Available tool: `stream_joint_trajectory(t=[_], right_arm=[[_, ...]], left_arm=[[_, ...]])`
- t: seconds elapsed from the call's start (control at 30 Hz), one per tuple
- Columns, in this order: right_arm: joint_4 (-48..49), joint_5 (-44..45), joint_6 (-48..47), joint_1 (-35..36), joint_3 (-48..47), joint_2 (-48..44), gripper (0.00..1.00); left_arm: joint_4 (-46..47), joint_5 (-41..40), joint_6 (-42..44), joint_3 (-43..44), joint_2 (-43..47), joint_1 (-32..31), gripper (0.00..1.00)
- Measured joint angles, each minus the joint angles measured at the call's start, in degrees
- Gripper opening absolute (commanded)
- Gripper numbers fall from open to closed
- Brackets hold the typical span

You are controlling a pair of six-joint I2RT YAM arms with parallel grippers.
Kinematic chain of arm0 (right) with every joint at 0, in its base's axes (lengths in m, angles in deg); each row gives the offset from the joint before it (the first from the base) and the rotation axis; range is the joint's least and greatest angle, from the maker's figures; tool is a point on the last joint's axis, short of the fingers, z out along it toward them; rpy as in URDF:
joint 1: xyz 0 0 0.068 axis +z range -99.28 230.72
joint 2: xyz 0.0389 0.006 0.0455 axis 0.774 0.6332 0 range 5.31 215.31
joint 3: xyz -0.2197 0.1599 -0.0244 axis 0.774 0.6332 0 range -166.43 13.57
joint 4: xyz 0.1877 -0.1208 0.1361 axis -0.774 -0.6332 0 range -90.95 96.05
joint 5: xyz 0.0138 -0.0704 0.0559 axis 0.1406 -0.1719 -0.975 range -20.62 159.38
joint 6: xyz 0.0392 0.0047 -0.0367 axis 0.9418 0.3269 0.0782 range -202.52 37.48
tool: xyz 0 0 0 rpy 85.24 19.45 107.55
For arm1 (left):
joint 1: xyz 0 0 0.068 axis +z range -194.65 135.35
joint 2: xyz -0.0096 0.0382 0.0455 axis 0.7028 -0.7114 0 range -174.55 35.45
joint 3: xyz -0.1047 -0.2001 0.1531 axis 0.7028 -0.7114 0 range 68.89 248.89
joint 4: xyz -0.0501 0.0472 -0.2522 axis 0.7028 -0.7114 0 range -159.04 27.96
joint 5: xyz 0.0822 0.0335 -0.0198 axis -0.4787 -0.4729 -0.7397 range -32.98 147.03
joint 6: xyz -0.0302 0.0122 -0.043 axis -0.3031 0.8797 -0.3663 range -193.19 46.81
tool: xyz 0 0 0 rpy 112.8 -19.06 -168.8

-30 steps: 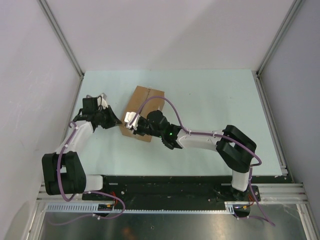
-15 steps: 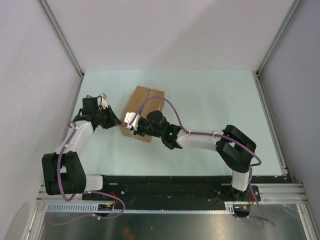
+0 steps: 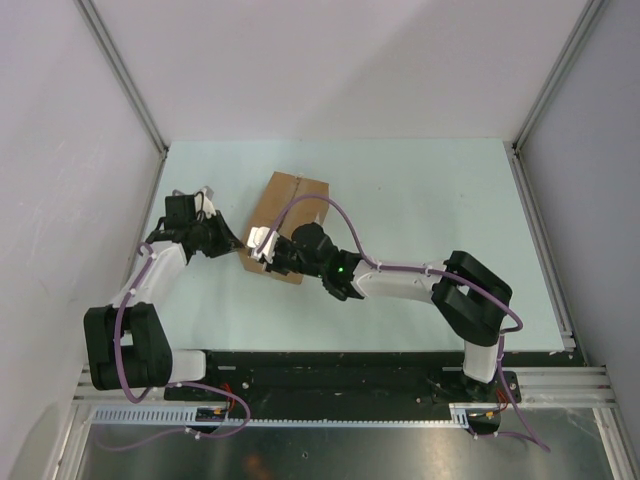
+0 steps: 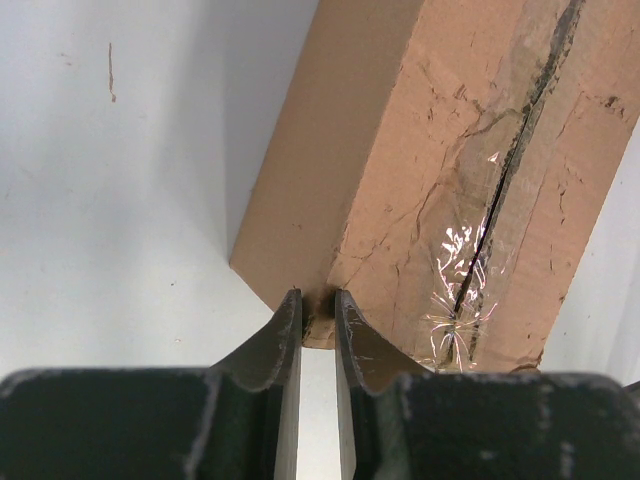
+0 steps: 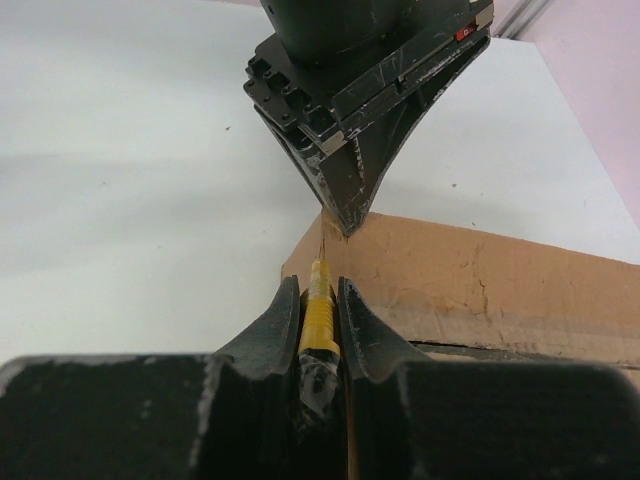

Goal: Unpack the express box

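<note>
So the pale green table (image 3: 430,200) is filling most of the overhead view, and the express box (image 3: 290,205) is lying on it a bit left of centre, turned at an angle, with its top seam running toward the upper part of the frame. It's looking closed from above.

Both arms are reaching in at the box's lower-left end. The left arm (image 3: 150,275) is coming in from the left edge of the frame, and the right arm (image 3: 400,282) is stretching across from the lower right.

In its own wrist view the left gripper (image 4: 317,295) is sitting bottom centre, with its fingers nearly pressed together and pinching the bottom corner of the box right at the tips. The right gripper (image 5: 318,282) is also squeezed in tight, clamping a slim yellow tool (image 5: 320,310) that's pointing up the frame at the same box corner. A thin tip on it is reaching the cardboard just below the left gripper's nose.

Clear tape (image 4: 480,250) is running along the seam on the right side of the left wrist view, looking wrinkled and cracked.
</note>
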Motion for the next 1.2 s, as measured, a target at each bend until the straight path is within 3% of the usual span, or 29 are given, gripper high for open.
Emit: stream_joint_trajectory(t=[0.63, 1.2], right_arm=[[-1.2, 1.9, -2.2, 0.4, -0.3, 0.1, 0.0], [-3.2, 1.9, -10.3, 1.0, -0.3, 0.1, 0.0]], left_arm=[[0.0, 0.0, 0.0, 0.0, 0.0, 0.0, 0.0], [0.5, 0.0, 0.1, 0.1, -0.5, 0.0, 0.0]])
